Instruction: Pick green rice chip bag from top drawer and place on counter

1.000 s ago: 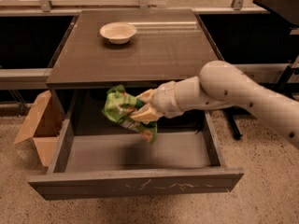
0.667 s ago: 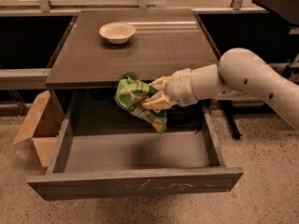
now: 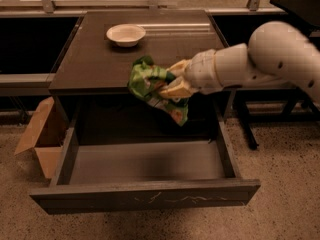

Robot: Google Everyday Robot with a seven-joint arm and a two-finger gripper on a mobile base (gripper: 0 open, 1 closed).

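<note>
The green rice chip bag (image 3: 150,86) hangs crumpled in the air over the front edge of the counter (image 3: 95,59), above the open top drawer (image 3: 145,161). My gripper (image 3: 172,84) is shut on the bag from the right, its pale fingers (image 3: 176,90) pinching the bag's middle. The white arm reaches in from the right. The drawer is pulled fully out, its flat grey bottom bare, with pale scratch marks on its front panel (image 3: 165,198).
A white bowl (image 3: 126,34) sits at the back of the counter. An open cardboard box (image 3: 40,136) stands on the speckled floor left of the cabinet. A dark table leg (image 3: 245,121) stands to the right. Window frames run along the back.
My gripper has lifted the bag up out of the drawer to the level of the counter's front edge.
</note>
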